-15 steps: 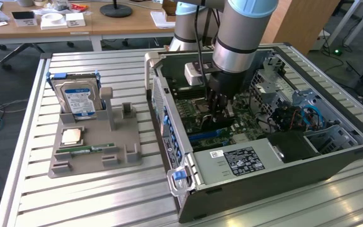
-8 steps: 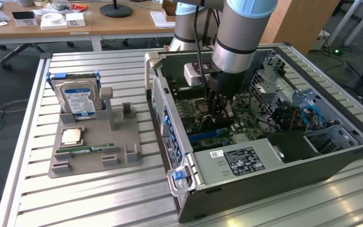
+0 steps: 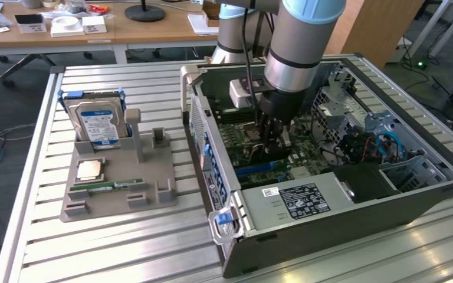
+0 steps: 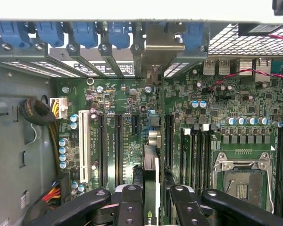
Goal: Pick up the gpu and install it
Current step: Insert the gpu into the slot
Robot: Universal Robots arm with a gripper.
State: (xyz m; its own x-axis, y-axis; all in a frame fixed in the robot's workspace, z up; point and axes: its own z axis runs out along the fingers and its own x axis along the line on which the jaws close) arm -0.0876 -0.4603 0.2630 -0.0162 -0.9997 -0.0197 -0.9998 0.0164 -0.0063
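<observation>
Wooden desk (image 3: 156, 32), grey floor (image 3: 10, 103), slatted metal table (image 3: 116, 247)

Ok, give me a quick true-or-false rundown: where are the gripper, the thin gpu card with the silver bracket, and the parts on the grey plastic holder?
1. The gripper is down inside the open dark grey computer case. True.
2. The thin gpu card with the silver bracket lies flat on the grey plastic holder. False: it stands on edge between the gripper's fingers, over the green motherboard.
3. The silver hard drive with the blue label stands upright in the holder. True.
4. The narrow green RAM stick is in the gripper. False: it lies on the holder.
</observation>
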